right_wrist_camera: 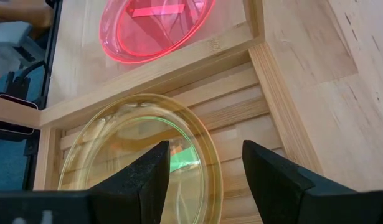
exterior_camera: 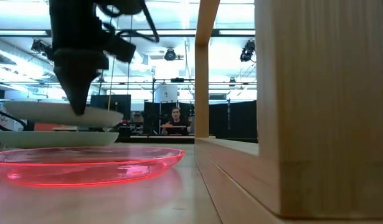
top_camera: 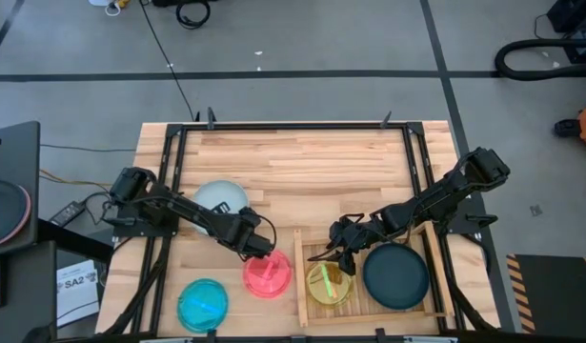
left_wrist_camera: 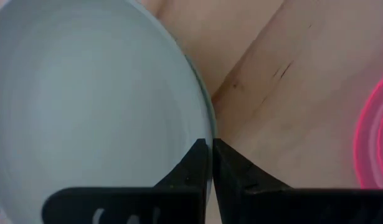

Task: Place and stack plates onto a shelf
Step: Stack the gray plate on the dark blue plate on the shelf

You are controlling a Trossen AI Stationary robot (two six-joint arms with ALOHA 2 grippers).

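The left gripper (left_wrist_camera: 211,163) hovered over the counter (top_camera: 302,157) between the pale plate (top_camera: 220,200) and the pink plate (top_camera: 267,274), its 2 fingers (left_wrist_camera: 192,168) closed to a thin slit on the rim of the pale plate; in the low view that plate (exterior_camera: 57,115) hung lifted and roughly level above another pale plate (exterior_camera: 54,138) resting on the counter. The held plate extended back from the fingertips toward the left arm's base, so the grip lay on the edge nearest the shelf (top_camera: 299,276), which stood just beyond the pink plate to the right. The right gripper (right_wrist_camera: 200,163) waited over the shelf's left half with fingers (right_wrist_camera: 275,171) partly open and holding nothing, directly above the yellow-green plate (right_wrist_camera: 141,155) lying on the slats. The dark plate (top_camera: 395,275) filled the shelf's right half, and the cyan plate (top_camera: 202,303) lay on the counter at the near left, well apart from both grippers. Judged from this layout, the coming move turned on a rightward carry: the left arm was the nearer to its load, yet both shelf positions were occupied, so the pale plate would have to be stacked, probably on the dark plate of similar size, while passing the right gripper. A person (exterior_camera: 175,118) sat in the room beyond.
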